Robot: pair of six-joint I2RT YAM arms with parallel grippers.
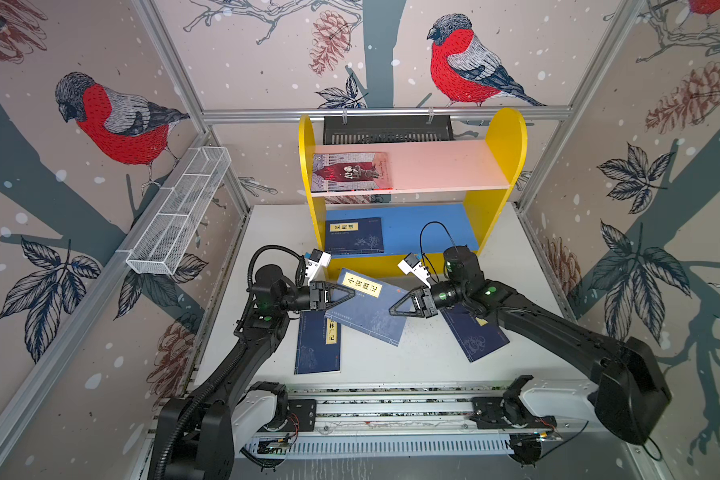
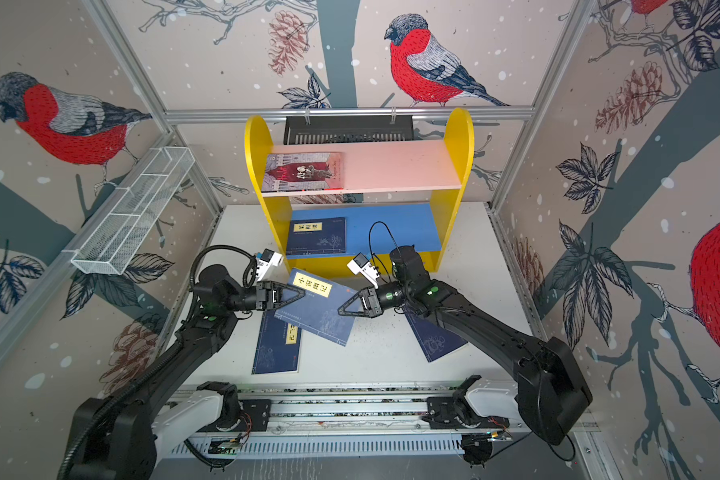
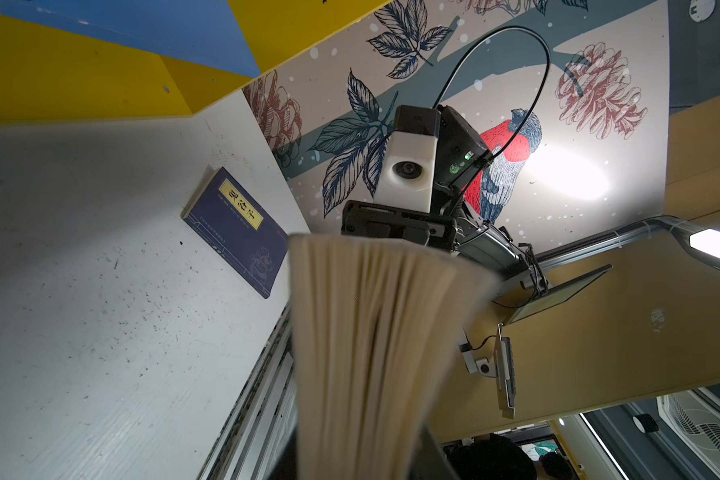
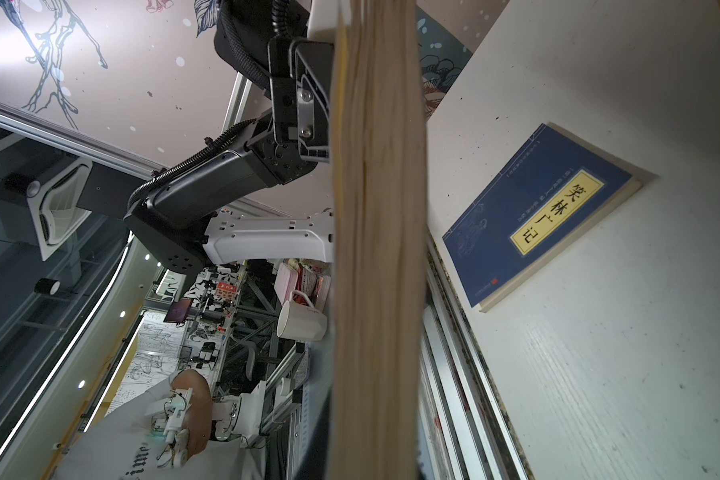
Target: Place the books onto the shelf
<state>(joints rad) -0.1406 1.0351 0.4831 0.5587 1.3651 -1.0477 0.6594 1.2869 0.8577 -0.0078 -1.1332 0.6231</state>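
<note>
In both top views a navy blue book (image 1: 366, 307) with a yellow label hangs tilted above the table in front of the shelf (image 1: 504, 137). My left gripper (image 1: 352, 293) is shut on its left edge and my right gripper (image 1: 391, 309) is shut on its right edge. Its cream page edges (image 3: 371, 332) fill the left wrist view and also the right wrist view (image 4: 379, 249). Two more navy books lie flat on the table, one at the left (image 1: 317, 349) and one at the right (image 1: 474, 336). Another navy book (image 1: 354, 236) lies on the blue lower board. A grey-lilac book (image 1: 352, 172) lies on the pink upper board.
A white wire basket (image 1: 179, 216) hangs on the left wall. A black slotted tray (image 1: 387, 129) sits behind the shelf's top. The arms' metal rail (image 1: 391, 409) runs along the table's front edge. The right halves of both shelf boards are bare.
</note>
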